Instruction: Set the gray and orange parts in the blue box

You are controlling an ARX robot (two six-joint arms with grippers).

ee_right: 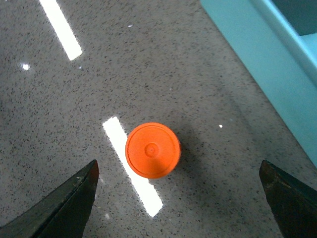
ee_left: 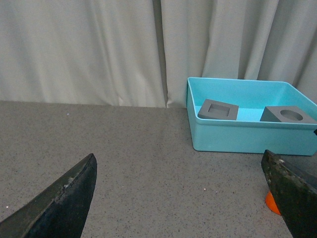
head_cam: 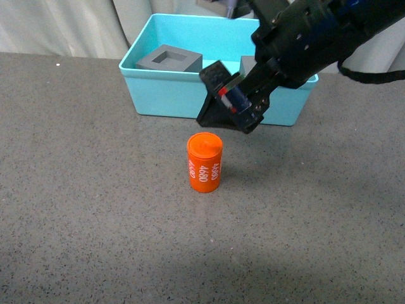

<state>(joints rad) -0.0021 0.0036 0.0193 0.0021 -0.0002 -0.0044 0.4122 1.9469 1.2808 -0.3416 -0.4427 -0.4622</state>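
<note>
Mostly hidden: one gray cube (head_cam: 247,65) (behind right arm (head_cam: 316,38)).

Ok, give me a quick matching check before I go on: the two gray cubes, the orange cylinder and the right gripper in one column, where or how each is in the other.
Things:
1. gray cube, square recess
2. gray cube, round recess
3. orange cylinder
4. right gripper

Places or states:
A. open and empty, above the cylinder
B. in the blue box, toward the robot's left
C. upright on the table, in front of the box
D. in the box, toward the robot's right

Pairs: 1-B, 2-D, 3-C, 4-A
</note>
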